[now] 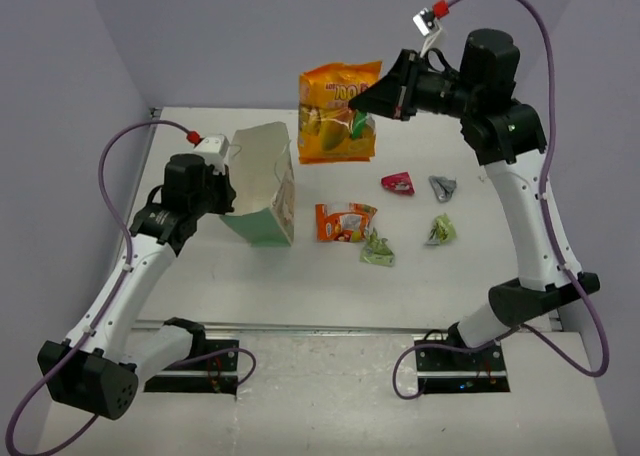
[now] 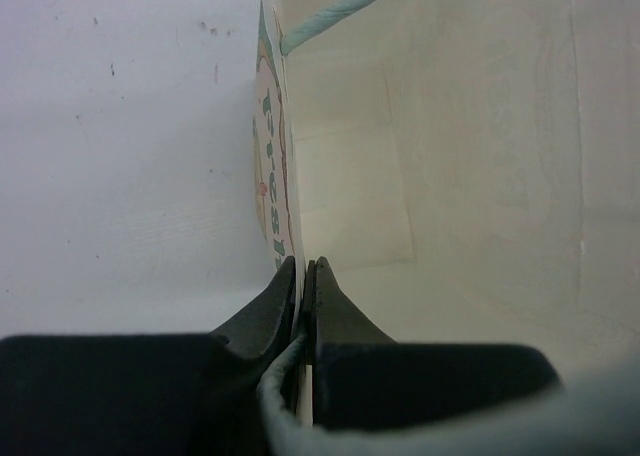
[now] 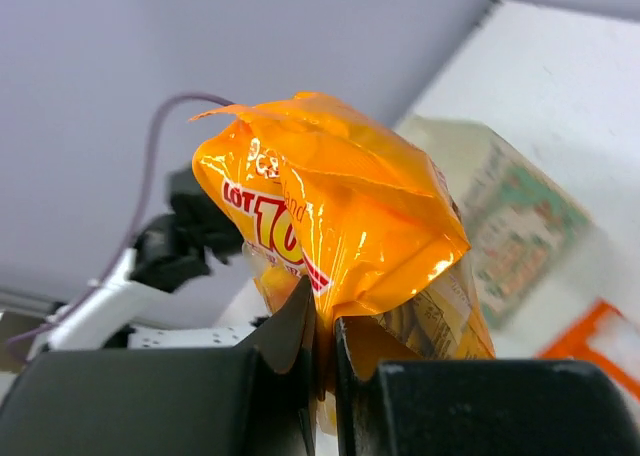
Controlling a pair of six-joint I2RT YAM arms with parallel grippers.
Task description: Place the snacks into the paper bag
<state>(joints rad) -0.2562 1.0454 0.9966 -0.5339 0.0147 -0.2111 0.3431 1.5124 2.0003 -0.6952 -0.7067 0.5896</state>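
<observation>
My right gripper (image 1: 368, 104) is shut on the large orange-yellow pouch (image 1: 336, 113) and holds it in the air right of the bag; the pouch fills the right wrist view (image 3: 340, 216). The mint-green paper bag (image 1: 262, 186) stands open at centre left. My left gripper (image 1: 229, 181) is shut on the bag's left wall, one finger outside and one inside (image 2: 305, 276). On the table lie an orange-white pouch (image 1: 344, 221), two green packets (image 1: 377, 250) (image 1: 440, 230), a red-pink packet (image 1: 398, 183) and a grey packet (image 1: 442, 187).
Grey walls close the table at the back and both sides. The arm bases (image 1: 455, 361) sit at the near edge. The bag's white inside (image 2: 470, 176) shows no packets.
</observation>
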